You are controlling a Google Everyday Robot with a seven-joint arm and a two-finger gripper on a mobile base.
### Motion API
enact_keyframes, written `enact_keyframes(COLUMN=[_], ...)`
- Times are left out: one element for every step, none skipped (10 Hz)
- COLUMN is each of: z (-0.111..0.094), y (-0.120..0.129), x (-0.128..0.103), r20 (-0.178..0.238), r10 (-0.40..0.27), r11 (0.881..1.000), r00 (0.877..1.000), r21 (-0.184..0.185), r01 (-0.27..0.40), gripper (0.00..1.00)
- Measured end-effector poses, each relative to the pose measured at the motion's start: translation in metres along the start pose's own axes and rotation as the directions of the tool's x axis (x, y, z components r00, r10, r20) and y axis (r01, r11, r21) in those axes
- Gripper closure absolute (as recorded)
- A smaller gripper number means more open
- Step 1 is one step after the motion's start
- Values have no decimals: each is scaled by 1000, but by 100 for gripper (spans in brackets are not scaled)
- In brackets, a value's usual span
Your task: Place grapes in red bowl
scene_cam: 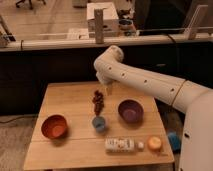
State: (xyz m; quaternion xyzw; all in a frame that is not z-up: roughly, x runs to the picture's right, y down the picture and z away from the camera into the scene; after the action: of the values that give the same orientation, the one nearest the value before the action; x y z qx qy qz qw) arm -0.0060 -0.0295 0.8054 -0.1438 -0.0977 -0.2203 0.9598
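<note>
1. The gripper [108, 90] hangs over the back half of the wooden table [65, 102], at the end of the white arm that reaches in from the picture's right side. I cannot tell whether it is spread or pressed together, and nothing shows in its grasp.
2. The grapes [98, 102] lie on the table just in front of the gripper and slightly toward the picture's left. They seem near it but not touching.
3. The bunch is long and narrow. Its long axis runs from the back of the table toward the front, so one end points at the gripper and the other at the blue cup [99, 123] just beyond it.
4. The grapes are dark red-purple, small and round, packed in a lumpy cluster. Judged from that, they probably yield under pressure and could roll or come apart.
5. The red bowl [54, 126] sits near the middle of the table's left edge in this view, well apart from the grapes and with nothing visible inside.
6. The coming move likely calls for a short shift forward and down, closing across the narrow width of the bunch.
</note>
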Motion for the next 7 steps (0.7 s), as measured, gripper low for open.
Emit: enact_keyframes(z=[3, 8, 11, 16, 20, 23, 27], y=[-3, -8, -14, -18, -24, -26, -27], x=[3, -1, -7, -14, -19, -16, -15], r20=[3, 12, 17, 23, 30, 35, 39], r10=[-8, -18, -27, -37, -54, -61, -66], r11=[1000, 1000, 999, 999, 998, 998, 997], r00=[1000, 1000, 999, 999, 998, 998, 997], r21=[5, 12, 19, 22, 29, 35, 38], r01=[8, 18, 27, 36, 53, 60, 64], gripper=[20, 20, 20, 20, 20, 20, 20])
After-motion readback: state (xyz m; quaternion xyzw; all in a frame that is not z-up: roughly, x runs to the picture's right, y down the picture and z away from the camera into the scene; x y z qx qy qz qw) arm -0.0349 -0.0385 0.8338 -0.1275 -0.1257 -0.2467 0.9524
